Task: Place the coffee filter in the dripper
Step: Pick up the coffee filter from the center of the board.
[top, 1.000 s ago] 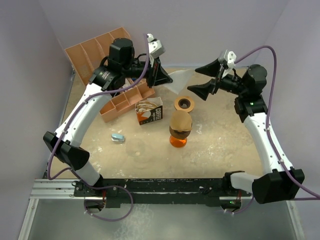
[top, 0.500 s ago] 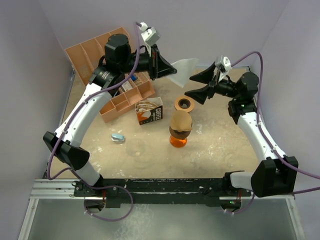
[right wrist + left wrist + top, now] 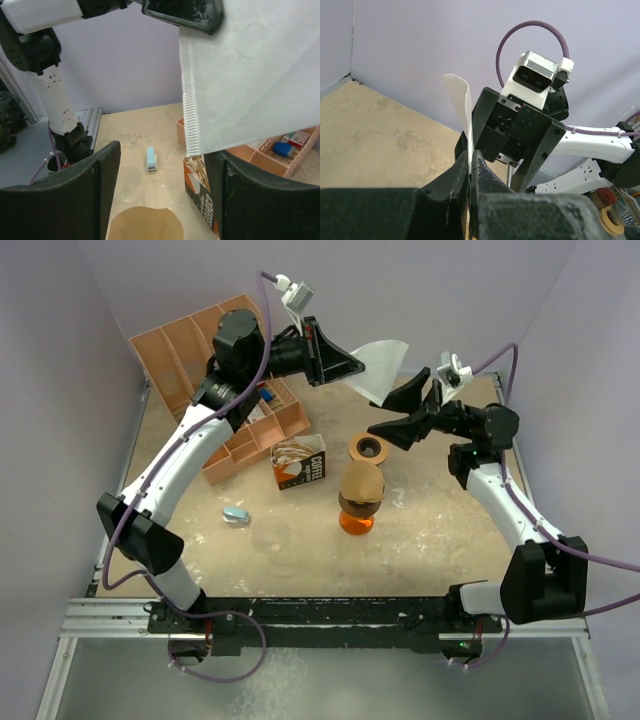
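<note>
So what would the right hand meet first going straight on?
Probably the white coffee filter pinched in the left hand, hanging just ahead of the open right hand; depth is unclear.

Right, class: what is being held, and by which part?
The left gripper pinches the coffee filter by its edge; the right gripper, open, holds nothing.

1. coffee filter (image 3: pixel 382 368) sits in the left gripper (image 3: pixel 356 366) jaws, sticking out past its tips.
2. right gripper (image 3: pixel 388 415) is just beside the filter's lower edge.
3. dripper (image 3: pixel 369 448) is on the table (image 3: pixel 450 530), below the right gripper.
4. coffee box (image 3: pixel 299 462) is left of the dripper, and an upright vessel (image 3: pixel 361 495) is just in front of it.
5. organizer tray (image 3: pixel 190 335) is behind-left, under the left arm.
</note>
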Available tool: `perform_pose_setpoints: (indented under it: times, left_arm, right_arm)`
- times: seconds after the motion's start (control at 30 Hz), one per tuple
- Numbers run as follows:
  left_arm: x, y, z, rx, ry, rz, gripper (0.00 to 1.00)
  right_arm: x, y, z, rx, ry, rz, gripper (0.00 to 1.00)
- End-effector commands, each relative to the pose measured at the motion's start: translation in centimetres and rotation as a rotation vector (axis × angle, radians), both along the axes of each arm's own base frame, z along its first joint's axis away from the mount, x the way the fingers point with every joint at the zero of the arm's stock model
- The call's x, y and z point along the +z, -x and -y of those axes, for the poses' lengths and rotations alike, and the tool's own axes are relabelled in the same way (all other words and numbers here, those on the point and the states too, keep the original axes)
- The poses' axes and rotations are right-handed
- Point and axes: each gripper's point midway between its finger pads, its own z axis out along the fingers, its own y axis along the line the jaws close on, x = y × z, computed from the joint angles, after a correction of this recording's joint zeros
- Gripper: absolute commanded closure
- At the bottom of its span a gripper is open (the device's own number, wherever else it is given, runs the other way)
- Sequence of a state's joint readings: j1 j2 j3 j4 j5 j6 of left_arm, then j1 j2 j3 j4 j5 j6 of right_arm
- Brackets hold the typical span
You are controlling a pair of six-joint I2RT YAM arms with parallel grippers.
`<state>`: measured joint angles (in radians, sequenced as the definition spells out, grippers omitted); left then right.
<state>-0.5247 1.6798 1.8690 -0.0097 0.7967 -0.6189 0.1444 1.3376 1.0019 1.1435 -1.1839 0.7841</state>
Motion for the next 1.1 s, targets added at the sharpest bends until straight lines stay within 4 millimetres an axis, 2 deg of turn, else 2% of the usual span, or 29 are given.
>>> perform_pose_setpoints:
  times: [0.0,0.13,0.6,0.87,1.07]
  left_arm:
    - [1.6,-0.1,0.0,-0.001,0.065,0.013,1.00]
    - [1.6,-0.1,0.1,-0.016,0.078,0.001,1.00]
    - [0.8,0.3,0.2,-0.040,0.082,-0.009,1.00]
    - [0.7,0.8,0.2,-0.064,0.095,-0.008,1.00]
    - [0.8,1.0,0.2,-0.076,0.113,-0.013,1.00]
  right_arm:
    - [2.6,2.0,-0.1,0.053,-0.021,0.067,0.36]
    - [3.0,1.8,-0.1,0.054,-0.038,0.039,0.50]
    - [4.5,-0.1,0.6,0.016,-0.106,-0.054,0.76]
    - [4.3,-1.3,1.5,-0.016,-0.125,-0.099,0.79]
    - [4.6,-1.5,1.6,-0.017,-0.127,-0.093,0.74]
